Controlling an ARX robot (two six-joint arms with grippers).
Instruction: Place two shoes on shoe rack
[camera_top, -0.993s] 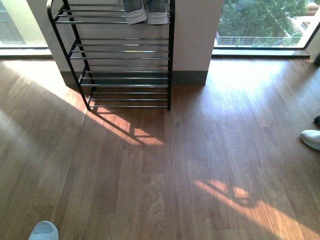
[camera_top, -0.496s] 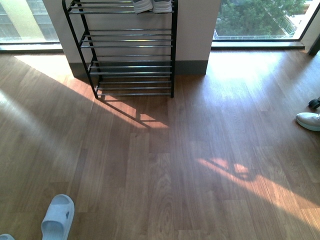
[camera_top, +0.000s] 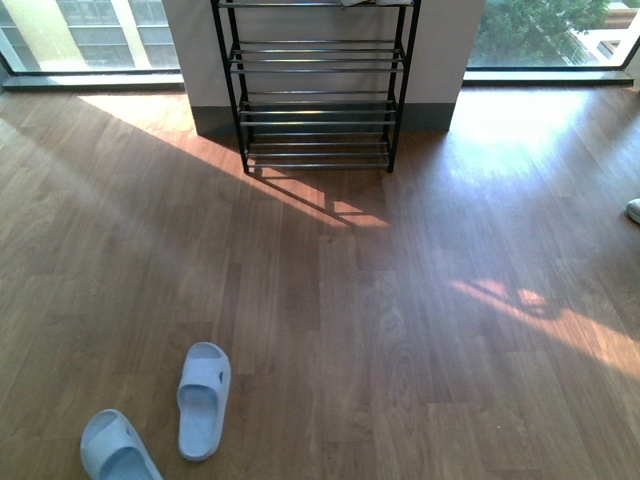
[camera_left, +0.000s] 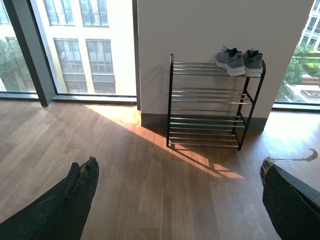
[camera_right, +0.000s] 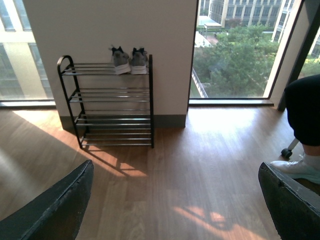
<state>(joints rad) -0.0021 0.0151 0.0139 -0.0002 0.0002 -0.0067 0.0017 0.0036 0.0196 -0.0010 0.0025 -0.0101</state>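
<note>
The slides (camera_top: 204, 400) lay on the floor (camera_top: 420, 340) at the near left of the front view, close together but splayed apart at the toes. The nearer slide (camera_top: 118, 452) was partly cut off by the frame edge. Both were well apart from the rack (camera_top: 316, 100) against the far wall. The sneakers (camera_left: 239, 61) stood side by side at one end of its top tier, but none of the job was done yet; the lower tiers were bare.

The left gripper (camera_left: 177, 167) and the right gripper (camera_right: 176, 170) both had their fingers spread wide with nothing between them, and both faced the rack, not the slides.

The risks seemed to start there. Neither wrist camera showed the slides, so a reach down would begin blind. Since the two lay at an angle to each other, closing on one could nudge the other further out of view. Smooth plastic might slip in a pinch during the long carry. The tiers were only thin bars with gaps, so a slide set down askew could tip through. A person's white shoe (camera_right: 296, 168) sat at the right, near enough to matter if the base swung wide.
</note>
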